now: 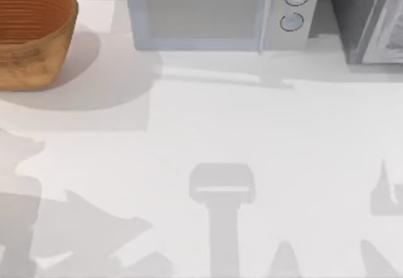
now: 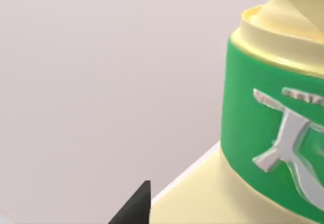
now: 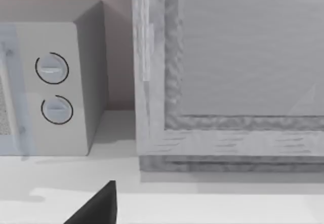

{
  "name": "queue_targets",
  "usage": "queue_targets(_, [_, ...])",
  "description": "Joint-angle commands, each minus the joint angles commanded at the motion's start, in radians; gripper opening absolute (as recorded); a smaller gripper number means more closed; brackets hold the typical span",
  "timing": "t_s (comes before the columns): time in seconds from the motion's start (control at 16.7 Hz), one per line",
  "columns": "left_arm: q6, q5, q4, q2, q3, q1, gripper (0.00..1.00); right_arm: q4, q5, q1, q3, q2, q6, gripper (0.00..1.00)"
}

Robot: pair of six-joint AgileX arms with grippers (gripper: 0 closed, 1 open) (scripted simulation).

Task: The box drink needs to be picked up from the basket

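Observation:
The box drink (image 2: 263, 133) sits very close in the left wrist view: a pale yellow-cream carton with a green band and white marks, seen against a plain wall. One dark fingertip (image 2: 137, 203) of my left gripper shows right beside its lower edge, and the gripper appears shut on the carton. The basket (image 1: 31, 33), a round orange-brown wicker bowl with ribbed rings, stands at the table's far left; its visible inside holds nothing. A dark fingertip (image 3: 96, 206) of my right gripper hangs over the table near the microwave.
A white microwave (image 1: 214, 11) with two round knobs (image 3: 53, 89) stands at the back middle. A grey box (image 1: 371, 17) stands to its right. Arm shadows lie across the front of the white table (image 1: 208, 133).

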State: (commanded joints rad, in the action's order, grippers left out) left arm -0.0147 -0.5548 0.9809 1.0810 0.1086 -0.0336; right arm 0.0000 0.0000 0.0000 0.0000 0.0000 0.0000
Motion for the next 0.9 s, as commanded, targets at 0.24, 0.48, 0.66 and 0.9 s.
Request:
queue_targets(0.24, [-0.001,0.048,0.198,0.183,-0.010,-0.042,0.00,0.000,0.000,0.000,0.000,0.000,0.000,1.00])
queue_targets(0.48, [-0.001,0.082,0.321,0.300,-0.019,-0.068,0.00,0.000,0.000,0.000,0.000,0.000,0.000,1.00])
queue_targets(0.66, [-0.001,0.086,0.336,0.315,-0.020,-0.072,0.00,0.000,0.000,0.000,0.000,0.000,0.000,1.00])
queue_targets(0.9, [-0.001,0.086,0.336,0.315,-0.020,-0.072,0.15,0.000,0.000,0.000,0.000,0.000,0.000,1.00])
